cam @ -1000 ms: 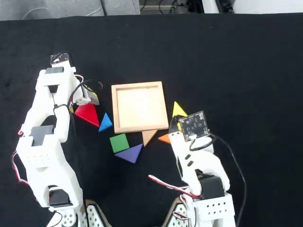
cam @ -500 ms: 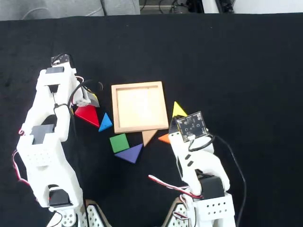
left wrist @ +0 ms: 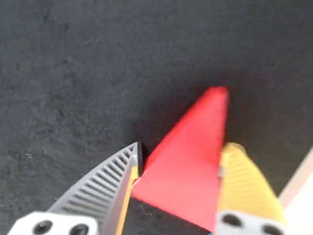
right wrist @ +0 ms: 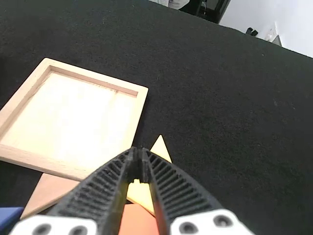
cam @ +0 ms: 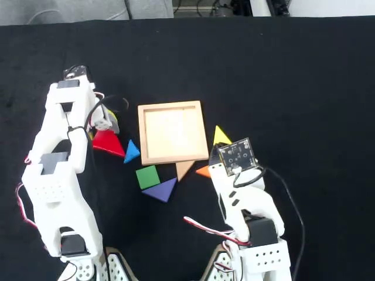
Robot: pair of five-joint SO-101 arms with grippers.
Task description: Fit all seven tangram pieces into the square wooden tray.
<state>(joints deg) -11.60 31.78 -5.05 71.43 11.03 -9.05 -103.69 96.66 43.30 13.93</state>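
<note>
Counter (cam: 293, 88): black cloth is carrying everything.
Left end effector (left wrist: 183, 152): closing on the red triangle (cam: 107, 142) across its width.
Tray (cam: 142, 134): sitting near the middle in the high view.
Right end effector (right wrist: 138, 154): pressed together, hanging over the yellow triangle (cam: 221, 135).

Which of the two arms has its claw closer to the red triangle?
Left. The left gripper sits right at the red triangle, closing on it from both sides. The right gripper is on the right side of the wooden tray, above the yellow triangle.
</note>
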